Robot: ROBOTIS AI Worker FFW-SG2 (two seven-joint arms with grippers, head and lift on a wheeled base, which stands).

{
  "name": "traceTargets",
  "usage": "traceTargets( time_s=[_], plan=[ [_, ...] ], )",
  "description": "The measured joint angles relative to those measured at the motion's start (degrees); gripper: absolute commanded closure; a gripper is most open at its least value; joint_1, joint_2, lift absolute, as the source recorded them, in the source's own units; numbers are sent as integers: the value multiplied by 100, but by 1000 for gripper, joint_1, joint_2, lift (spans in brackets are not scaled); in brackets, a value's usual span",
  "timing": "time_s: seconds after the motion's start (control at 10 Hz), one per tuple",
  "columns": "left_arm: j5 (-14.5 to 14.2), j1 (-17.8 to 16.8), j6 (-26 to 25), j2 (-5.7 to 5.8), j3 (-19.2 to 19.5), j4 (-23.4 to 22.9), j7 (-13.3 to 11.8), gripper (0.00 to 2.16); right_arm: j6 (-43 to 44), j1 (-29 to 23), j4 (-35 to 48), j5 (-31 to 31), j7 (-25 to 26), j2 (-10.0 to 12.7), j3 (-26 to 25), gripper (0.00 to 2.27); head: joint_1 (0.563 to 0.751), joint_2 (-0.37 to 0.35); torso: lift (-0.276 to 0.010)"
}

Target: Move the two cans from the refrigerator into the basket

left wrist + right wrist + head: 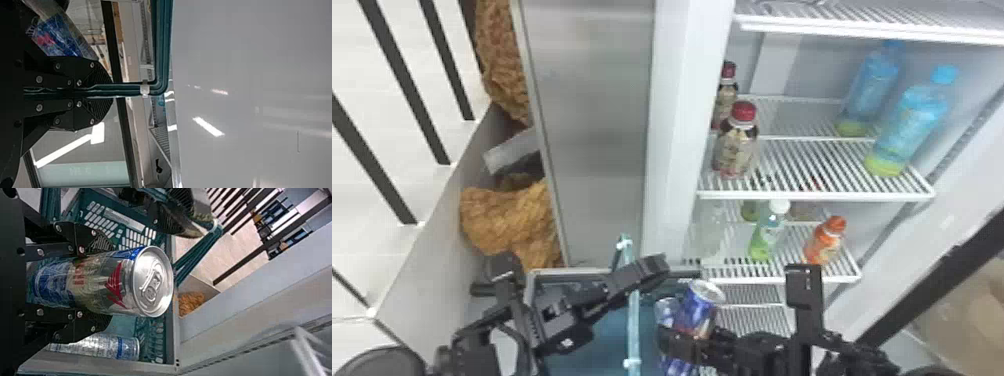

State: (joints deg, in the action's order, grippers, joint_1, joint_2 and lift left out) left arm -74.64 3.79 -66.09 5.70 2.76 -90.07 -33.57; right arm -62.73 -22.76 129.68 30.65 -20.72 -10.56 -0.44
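so, right gripper (684, 341) clasps a can (699, 306) over the basket (592, 350); left gripper (643, 276) seemingly pinches its handle (633, 325).

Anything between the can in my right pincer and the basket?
Nothing visible blocks the can in the right pincer from the basket. The basket handle, held up by the left pincer, stands to the can's left; the other can lies inside and might get bumped.

In the refrigerator (822, 65), a shelf (812, 165) bears red-capped bottles (736, 145) and blue bottles (909, 127); the lower shelf (791, 255), a green bottle (766, 235) and an orange bottle (824, 243).
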Motion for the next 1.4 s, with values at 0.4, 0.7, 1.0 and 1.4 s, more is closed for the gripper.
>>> traceTargets(
  time_s=[0.4,0.7,1.0,1.4],
  plan=[
    [-10,37,0,-4,-2,1,-4,1191,242,-3,-132,-160,-30,19,-59,117,695,-123,-31],
    [2,69,0,-8,-13,1,-19,1191,766,-356,191,-419,-42,130,-441,121,695,-176,-31],
    [23,135,0,-22,17,0,-45,1191,1872,-1014,337,-370,-105,191,-818,121,695,-225,-31],
    [68,158,-11,-36,40,0,-62,1191,4101,-1721,14,172,-308,209,-1028,122,695,-269,-31]
  ],
)
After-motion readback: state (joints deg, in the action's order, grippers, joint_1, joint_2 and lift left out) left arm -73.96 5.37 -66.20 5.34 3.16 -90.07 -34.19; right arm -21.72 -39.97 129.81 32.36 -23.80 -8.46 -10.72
